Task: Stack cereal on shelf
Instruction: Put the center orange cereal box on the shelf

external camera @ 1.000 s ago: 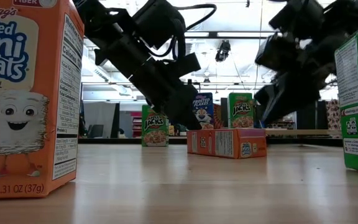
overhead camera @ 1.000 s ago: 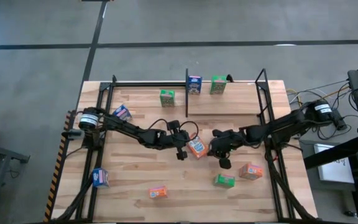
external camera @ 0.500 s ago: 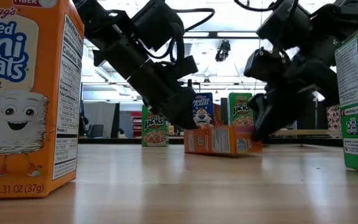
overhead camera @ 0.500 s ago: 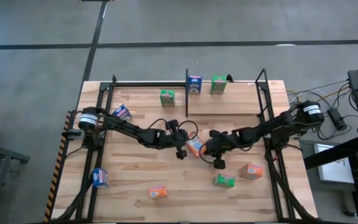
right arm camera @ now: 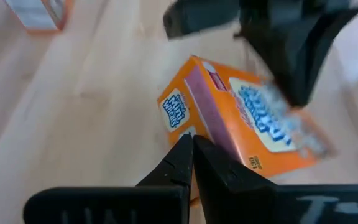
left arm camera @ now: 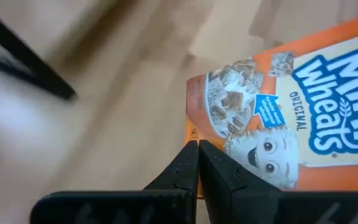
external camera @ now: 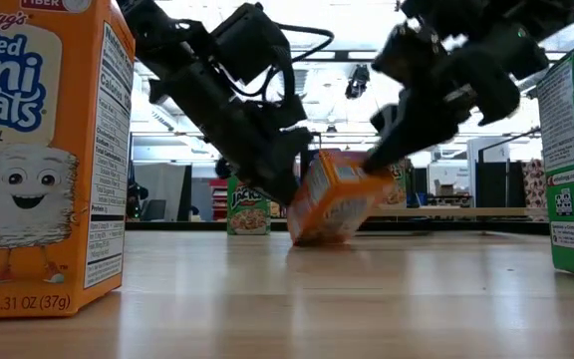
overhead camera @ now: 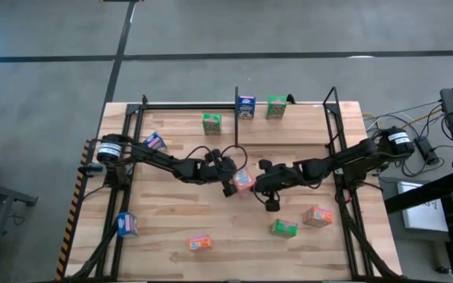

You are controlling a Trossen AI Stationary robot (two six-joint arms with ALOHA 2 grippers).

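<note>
An orange cereal box [overhead camera: 243,181] stands tipped on one lower edge [external camera: 312,237] at the table's middle, between my two shut grippers. My left gripper [overhead camera: 231,179] is at its left side, my right gripper [overhead camera: 259,183] at its right. In the low view the box [external camera: 339,194] leans to the right. The shelf [overhead camera: 289,119] runs along the far edge; a blue box [overhead camera: 246,106] and a green box [overhead camera: 275,106] stand on it, and another green box [overhead camera: 211,123] stands left of its divider. My left gripper touches the box with its shut fingertips [left arm camera: 197,149] at the lower corner of the printed front [left arm camera: 194,132]. It comes slanting down from the table's left. My right gripper has its shut fingertips [right arm camera: 190,142] against the box's narrow side panel [right arm camera: 194,121], slanting down from the right, high on the box [external camera: 372,168].
Loose boxes lie around: blue ones [overhead camera: 154,142] [overhead camera: 127,224] at the left, an orange one [overhead camera: 199,244] near the front edge, a green one [overhead camera: 284,228] and an orange one [overhead camera: 317,216] at the right front. Black frame posts [overhead camera: 333,134] flank the table.
My right gripper has moved toward the table's left and up against the orange box. The box, lying flat a second ago, has tipped up onto one lower edge and shifted slightly left. My left gripper has rolled about its own axis while staying in place.
</note>
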